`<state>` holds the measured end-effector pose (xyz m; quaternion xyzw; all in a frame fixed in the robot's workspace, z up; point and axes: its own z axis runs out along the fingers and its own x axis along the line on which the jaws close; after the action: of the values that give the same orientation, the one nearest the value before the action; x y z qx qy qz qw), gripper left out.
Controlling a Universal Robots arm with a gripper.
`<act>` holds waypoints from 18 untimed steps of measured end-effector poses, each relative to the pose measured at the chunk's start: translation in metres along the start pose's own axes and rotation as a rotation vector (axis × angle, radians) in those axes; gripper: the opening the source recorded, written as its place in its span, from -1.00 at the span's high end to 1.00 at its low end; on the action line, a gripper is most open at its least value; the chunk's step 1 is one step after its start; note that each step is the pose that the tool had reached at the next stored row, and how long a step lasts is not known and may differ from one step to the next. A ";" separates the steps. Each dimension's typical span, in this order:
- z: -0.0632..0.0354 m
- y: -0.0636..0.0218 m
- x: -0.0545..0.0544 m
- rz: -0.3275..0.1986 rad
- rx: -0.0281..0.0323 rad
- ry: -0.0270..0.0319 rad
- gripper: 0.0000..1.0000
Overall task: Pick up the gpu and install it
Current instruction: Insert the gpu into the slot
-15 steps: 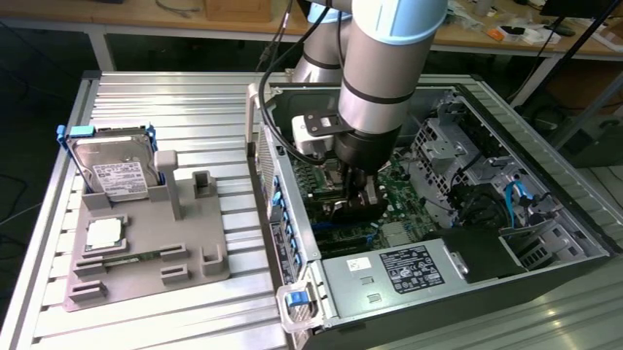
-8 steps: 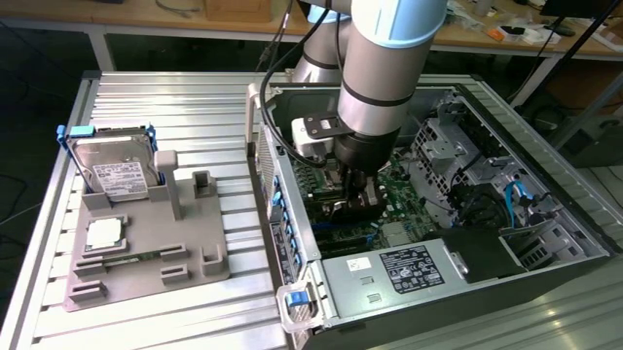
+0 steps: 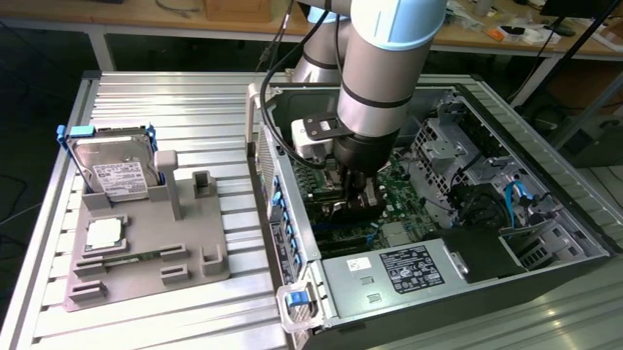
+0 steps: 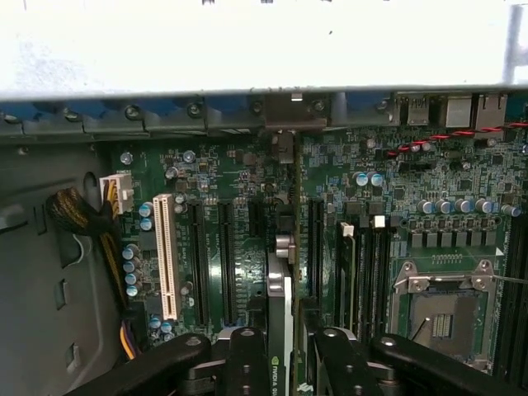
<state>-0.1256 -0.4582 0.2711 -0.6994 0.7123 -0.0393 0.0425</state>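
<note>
In the wrist view, nearest to you, your gripper [image 4: 280,351] is clamped on the gpu [image 4: 280,301]. One black finger [image 4: 245,356] presses on each side of the card, which stands on edge between them with a green logo showing on its top edge. From the fingers the gpu runs straight away over the green motherboard [image 4: 247,177], in line with the row of long black expansion slots [image 4: 224,260], with slots on either side of it. Whether its lower edge is seated in a slot, you cannot tell. Its far end reaches the rear wall [image 4: 165,111] of the case, which has blue clips along it. Beside the black slots lies a white slot [image 4: 165,256], and past that a bundle of sleeved cables [image 4: 78,216]. On the other side of the card are the memory slots [image 4: 363,272] and the CPU socket [image 4: 441,313].

In the exterior view, the arm [image 3: 389,51] reaches down into the open computer case [image 3: 467,310], and the gripper is low over the motherboard in the middle of it. The power supply [image 3: 409,267] lies at the near end of the case. Well apart, toward the exterior view's left, a grey fixture [image 3: 185,240] on the slatted metal table [image 3: 195,95] holds a hard drive [image 3: 115,173] standing upright and a square CPU chip [image 3: 104,233] lying flat in front of it.
</note>
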 end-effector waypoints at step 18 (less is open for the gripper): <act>0.0001 0.0034 0.000 0.000 -0.0001 -0.0011 0.47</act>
<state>-0.1290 -0.4582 0.2707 -0.6994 0.7124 -0.0389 0.0429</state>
